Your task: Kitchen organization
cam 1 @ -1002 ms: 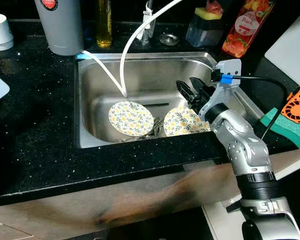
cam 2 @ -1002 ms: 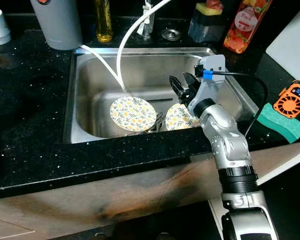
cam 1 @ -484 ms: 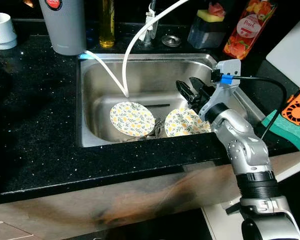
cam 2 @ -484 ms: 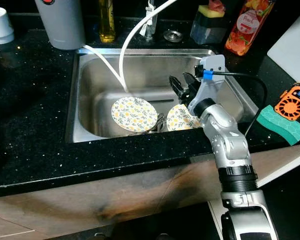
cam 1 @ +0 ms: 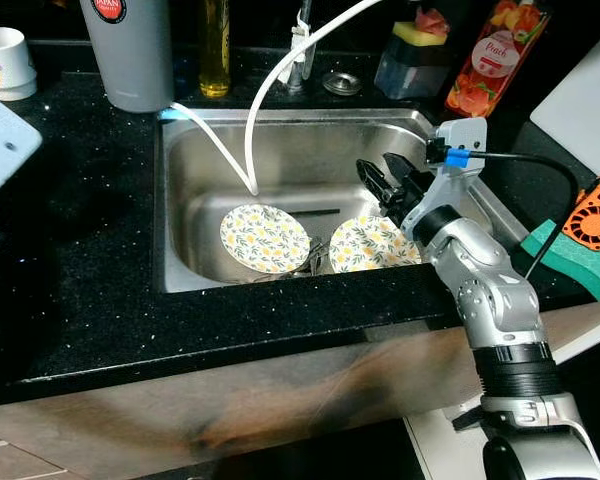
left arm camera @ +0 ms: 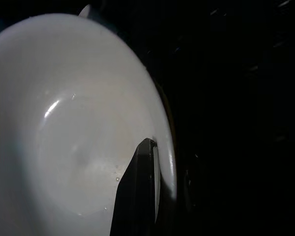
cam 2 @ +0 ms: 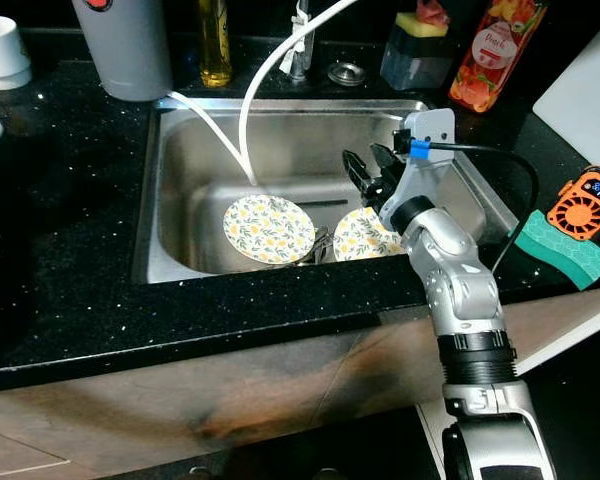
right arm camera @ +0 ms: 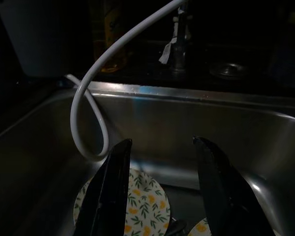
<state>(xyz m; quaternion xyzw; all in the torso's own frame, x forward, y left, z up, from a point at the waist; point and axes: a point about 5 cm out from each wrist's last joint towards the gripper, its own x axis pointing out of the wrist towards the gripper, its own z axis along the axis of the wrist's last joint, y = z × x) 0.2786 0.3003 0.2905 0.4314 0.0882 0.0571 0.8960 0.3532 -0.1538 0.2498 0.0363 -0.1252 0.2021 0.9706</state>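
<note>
We can read little here. The red bottle [cam 2: 492, 52] on the counter, at about one o'clock from the sink [cam 2: 180, 180], carries a white word that looks like "Peach". The grey canister [cam 1: 128, 50] at eleven o'clock bears a red round badge whose white lettering is too small for us to read.

One sink [cam 1: 180, 200] is set into one black worktop [cam 1: 70, 280]. Two floral plates lie in it: one [cam 1: 264, 238] on the left, one [cam 1: 365, 243] on the right. One white plate [left arm camera: 64, 128] appears in the left wrist view. One white hose [cam 1: 270, 90] loops into the sink. Behind it stand one grey canister [cam 1: 127, 50], one oil bottle [cam 1: 214, 45], one red bottle [cam 1: 485, 55] and one sponge holder [cam 1: 410, 55]. One mug [cam 1: 5, 62] sits far left. One green sponge [cam 1: 570, 262] and one orange fan [cam 1: 598, 210] lie at the right.
</note>
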